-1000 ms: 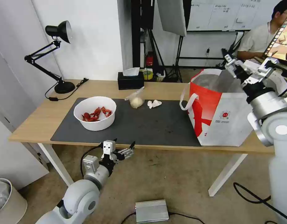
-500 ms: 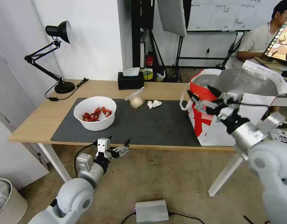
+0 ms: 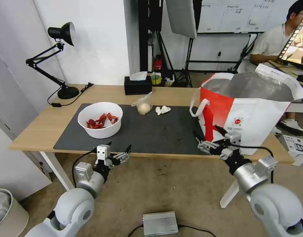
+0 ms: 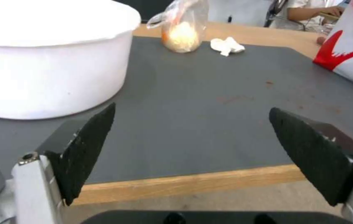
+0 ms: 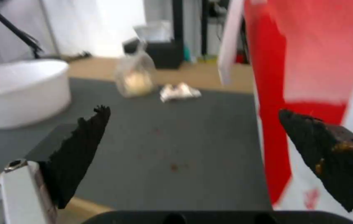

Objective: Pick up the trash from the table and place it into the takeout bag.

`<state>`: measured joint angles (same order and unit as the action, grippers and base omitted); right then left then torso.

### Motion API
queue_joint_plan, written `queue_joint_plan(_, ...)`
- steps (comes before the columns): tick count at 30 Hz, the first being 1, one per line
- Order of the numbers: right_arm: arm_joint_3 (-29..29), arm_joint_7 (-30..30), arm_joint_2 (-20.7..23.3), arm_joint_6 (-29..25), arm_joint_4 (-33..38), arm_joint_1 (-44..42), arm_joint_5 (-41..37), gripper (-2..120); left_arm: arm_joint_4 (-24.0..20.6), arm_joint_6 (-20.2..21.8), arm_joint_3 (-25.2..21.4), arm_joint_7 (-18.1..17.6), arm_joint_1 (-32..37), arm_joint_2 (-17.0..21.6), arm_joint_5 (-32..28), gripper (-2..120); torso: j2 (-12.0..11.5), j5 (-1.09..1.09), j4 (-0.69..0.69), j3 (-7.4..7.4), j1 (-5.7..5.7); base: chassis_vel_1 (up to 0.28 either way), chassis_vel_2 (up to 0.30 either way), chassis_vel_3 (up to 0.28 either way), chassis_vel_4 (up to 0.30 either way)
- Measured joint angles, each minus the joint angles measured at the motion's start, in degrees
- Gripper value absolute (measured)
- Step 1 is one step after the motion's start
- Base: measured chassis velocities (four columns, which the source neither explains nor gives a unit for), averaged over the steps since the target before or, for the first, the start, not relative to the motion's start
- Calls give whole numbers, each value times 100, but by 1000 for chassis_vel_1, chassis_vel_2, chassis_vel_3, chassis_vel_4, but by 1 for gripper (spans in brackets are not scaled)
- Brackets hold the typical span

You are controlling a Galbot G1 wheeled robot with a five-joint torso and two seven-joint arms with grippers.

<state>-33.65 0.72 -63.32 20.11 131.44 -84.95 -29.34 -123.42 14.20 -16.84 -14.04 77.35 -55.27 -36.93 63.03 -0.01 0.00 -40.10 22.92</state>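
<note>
Two grippers hang released and empty off the table's (image 3: pixel 42 123) front edge, left gripper (image 3: pixel 117 147) below the bowl (image 3: pixel 100 119), right gripper (image 3: pixel 209 135) beside the takeout bag (image 3: pixel 253 121). Knotted bag (image 3: pixel 144 106) and what looks like crumpled tissue (image 3: pixel 163 110) lie at the mat's (image 3: pixel 158 131) back edge.

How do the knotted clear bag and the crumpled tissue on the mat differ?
The knotted clear bag stands upright with its twisted top rising; the crumpled tissue lies low and flat. The bag is transparent with a pale lump inside; the tissue is opaque white. The bag looks bulkier than the tissue. Both sit apart from each other near the far edge of the dark grey mat.
</note>
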Motion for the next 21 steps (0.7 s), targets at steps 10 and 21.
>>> queue_joint_plan(10,213,-531,-130,485,105,-375,-103,100,-40,39,-143,-149,128,25,140,100,0,1,0,0,0,0,0,0,0)
queue_joint_plan(21,438,-745,-202,471,92,-522,23,100,-97,153,-182,-247,251,15,282,100,0,0,0,0,0,0,0,0,0)
